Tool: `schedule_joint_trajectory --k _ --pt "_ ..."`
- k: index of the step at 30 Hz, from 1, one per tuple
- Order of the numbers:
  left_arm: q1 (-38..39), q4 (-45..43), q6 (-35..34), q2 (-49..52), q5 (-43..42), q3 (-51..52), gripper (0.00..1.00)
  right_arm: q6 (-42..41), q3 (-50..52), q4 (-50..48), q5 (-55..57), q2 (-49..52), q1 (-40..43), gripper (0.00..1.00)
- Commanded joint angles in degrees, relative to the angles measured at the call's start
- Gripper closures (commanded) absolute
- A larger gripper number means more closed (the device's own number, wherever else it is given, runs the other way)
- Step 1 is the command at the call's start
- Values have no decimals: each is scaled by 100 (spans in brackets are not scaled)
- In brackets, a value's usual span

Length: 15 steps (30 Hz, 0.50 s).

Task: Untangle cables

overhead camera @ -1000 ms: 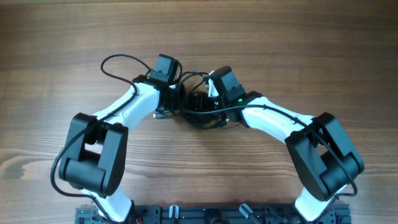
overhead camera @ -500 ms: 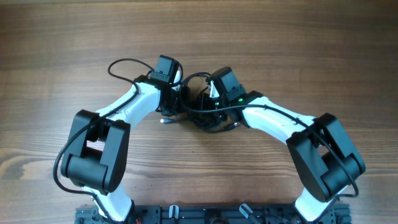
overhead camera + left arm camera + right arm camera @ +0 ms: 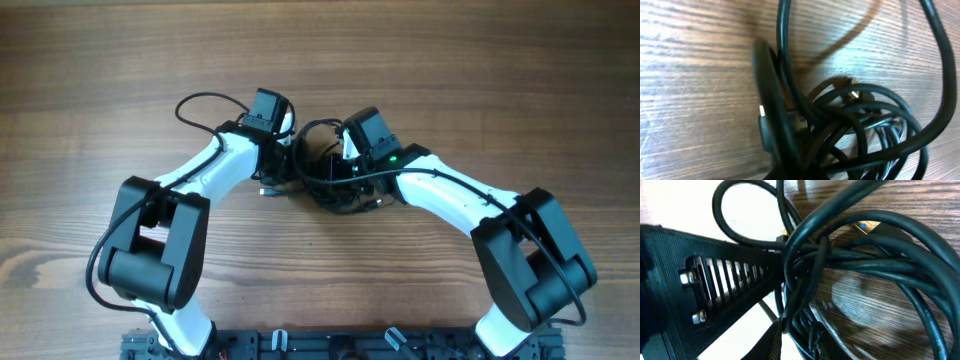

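Note:
The cables [image 3: 330,180] are a knotted black clump on the wooden table between my two wrists. My left gripper [image 3: 287,160] sits at the clump's left edge. In the left wrist view its dark finger [image 3: 771,120] lies against a strand, and the cables [image 3: 865,125] cross right at the shut jaws. My right gripper [image 3: 347,158] is over the clump's top. In the right wrist view a bundle of cables [image 3: 855,265] runs down between its fingers [image 3: 776,342], which are closing on it. A small plug [image 3: 266,190] pokes out at the lower left.
A thin black loop [image 3: 205,100] arcs out to the left of the left wrist. The left arm's ribbed black housing [image 3: 705,280] fills the left of the right wrist view, very close. Bare wooden table [image 3: 480,70] lies all round.
The left arm moved right toward the clump, and the loop beside it shifted with it. The right arm's elbow swung slightly right. The clump tightened a little between the wrists.

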State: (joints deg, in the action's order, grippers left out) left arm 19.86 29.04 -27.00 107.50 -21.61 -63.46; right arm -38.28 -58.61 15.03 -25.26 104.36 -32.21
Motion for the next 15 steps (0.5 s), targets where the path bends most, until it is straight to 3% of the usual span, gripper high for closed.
schedule_joint_trajectory --k 1,12,15 --pt "42 -199 131 127 -85 63 96 72 -20 70 -15 -133 -42 78" --pt "92 -208 131 127 -85 63 96 -721 -15 210 1810 -127 -485 81" --pt "92 -203 131 127 -85 63 96 -730 -15 57 1187 -127 -485 80"
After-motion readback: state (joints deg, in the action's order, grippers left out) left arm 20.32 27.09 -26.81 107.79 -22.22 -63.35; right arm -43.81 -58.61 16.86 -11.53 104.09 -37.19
